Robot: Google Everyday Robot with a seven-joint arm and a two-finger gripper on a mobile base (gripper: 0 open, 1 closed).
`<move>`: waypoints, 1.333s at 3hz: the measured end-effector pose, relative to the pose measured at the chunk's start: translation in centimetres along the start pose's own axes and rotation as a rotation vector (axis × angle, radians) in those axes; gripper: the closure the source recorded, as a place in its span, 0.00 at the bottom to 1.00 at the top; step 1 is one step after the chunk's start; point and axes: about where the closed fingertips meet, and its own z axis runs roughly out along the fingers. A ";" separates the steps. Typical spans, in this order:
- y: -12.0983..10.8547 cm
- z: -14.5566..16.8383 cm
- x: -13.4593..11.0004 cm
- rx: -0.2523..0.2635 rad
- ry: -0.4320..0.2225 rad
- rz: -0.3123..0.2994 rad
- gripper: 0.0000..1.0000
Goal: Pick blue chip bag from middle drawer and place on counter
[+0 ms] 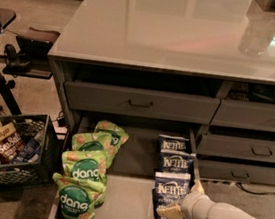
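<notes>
Task judged at the grasp stage: drawer (130,204) already pulled out, bag not yet lifted, carry and placing left to do. Fingers (168,212) seen spread apart, one pale tip laid on the lower face of the nearest bag (168,191), the other raised by its right edge; no closure on it is seen. Gripper (183,201) is set low at the drawer's front right corner, reached in from the right, below the desk's front edge. The bag lies flat on the drawer floor, first of a row of three alike; the other two (176,162) are overlapped behind it, toward the desk front. Green bags (85,167) are piled along the drawer's left side. Counter (178,31) noted bare near its front edge. Crate (13,171) stands off the desk's front left corner.
</notes>
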 end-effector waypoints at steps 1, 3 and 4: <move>-0.6 -1.3 -1.4 0.023 -0.027 -0.007 0.00; -0.5 -0.5 -0.8 0.018 -0.013 0.002 0.00; -0.1 1.7 0.4 -0.005 0.023 0.008 0.00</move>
